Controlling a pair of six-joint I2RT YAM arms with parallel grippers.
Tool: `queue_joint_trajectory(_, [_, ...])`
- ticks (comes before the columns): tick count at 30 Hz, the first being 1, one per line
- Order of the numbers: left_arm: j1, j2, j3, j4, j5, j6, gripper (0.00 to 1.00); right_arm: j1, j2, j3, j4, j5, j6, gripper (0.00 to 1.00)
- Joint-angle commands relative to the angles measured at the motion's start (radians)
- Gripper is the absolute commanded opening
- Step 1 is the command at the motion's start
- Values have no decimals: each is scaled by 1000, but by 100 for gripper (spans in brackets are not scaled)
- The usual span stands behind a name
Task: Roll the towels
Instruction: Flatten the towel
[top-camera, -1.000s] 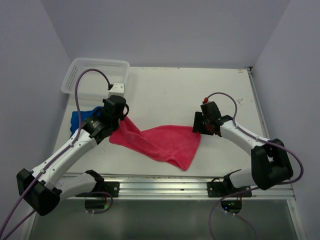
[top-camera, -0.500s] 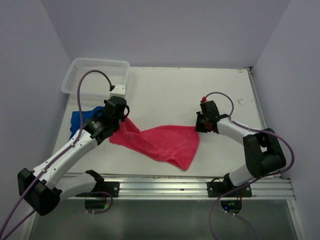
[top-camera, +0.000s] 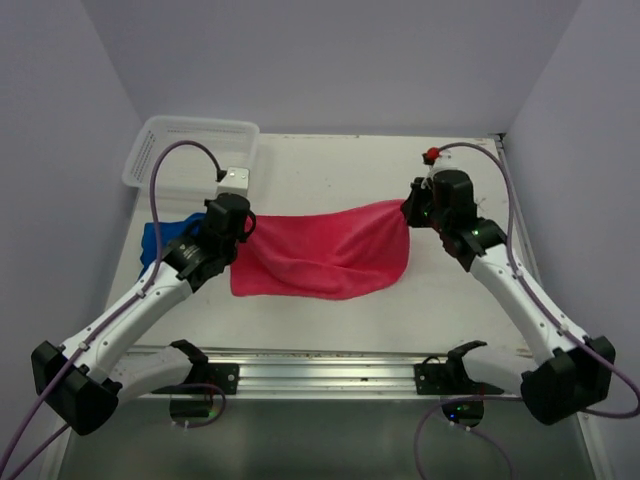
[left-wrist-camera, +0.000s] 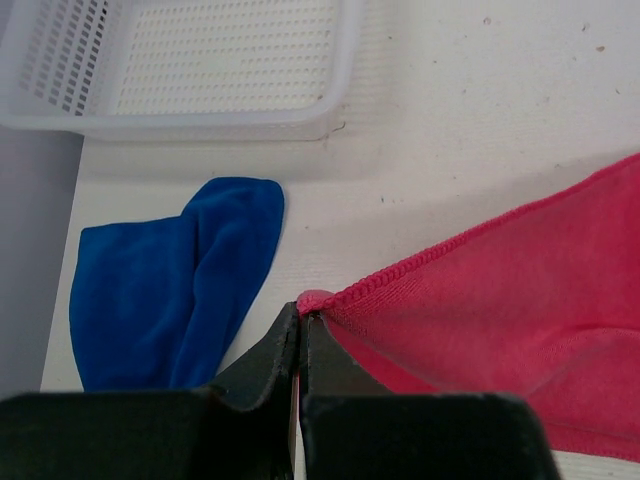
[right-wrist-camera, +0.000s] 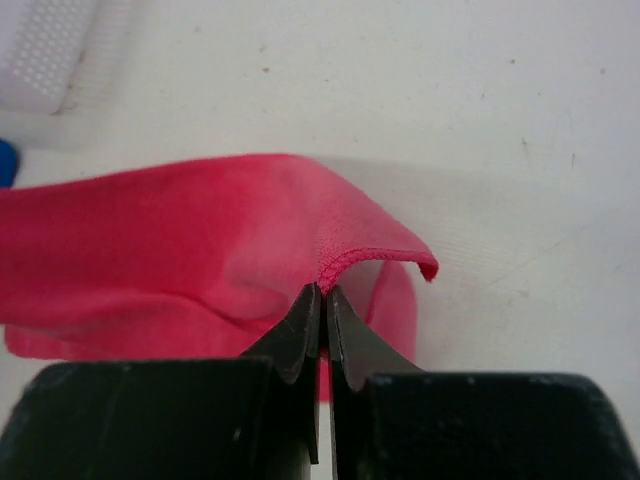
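Left gripper (left-wrist-camera: 301, 318) pinched shut on red towel (top-camera: 320, 250) left corner; right gripper (right-wrist-camera: 322, 292) clamped on right corner; towel stretched between.

One red towel (top-camera: 320, 258), one blue towel (left-wrist-camera: 160, 285), one basket (top-camera: 200, 122).

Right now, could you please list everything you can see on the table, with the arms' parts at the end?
red towel: one, red, spread across the middle of the table, held at both far corners, sagging toward the near edge
blue towel: one, blue, crumpled at the left edge, on the near side of the basket
basket: one, white, perforated, far left corner
table: one, white
left gripper: one, black, shut on the red towel's left corner
right gripper: one, black, shut on the red towel's right corner
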Motion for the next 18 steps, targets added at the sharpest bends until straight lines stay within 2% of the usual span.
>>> queue_joint_trajectory(1, [9,-44,25,55,-33,24,0,49,-130,-61,-93,4,-66,0])
queue_joint_trajectory(6, [9,-38,-27,63,4,8,0,135,-229,-304,-104,-85,6,0])
queue_joint_trajectory(7, [9,-35,-35,67,12,7,0,155,-227,-362,-106,-111,36,4])
queue_joint_trajectory(9, [9,-23,-52,67,24,5,0,157,-212,-381,-160,-134,89,36])
queue_joint_trajectory(11, [9,-14,-56,66,35,2,0,155,-227,-390,-170,-145,158,55])
queue_joint_trajectory(15, [9,-11,-61,67,33,4,0,155,-275,-337,-202,-37,212,60])
queue_joint_trajectory(18, [9,-17,-79,79,35,7,0,137,-249,-271,-235,48,219,59])
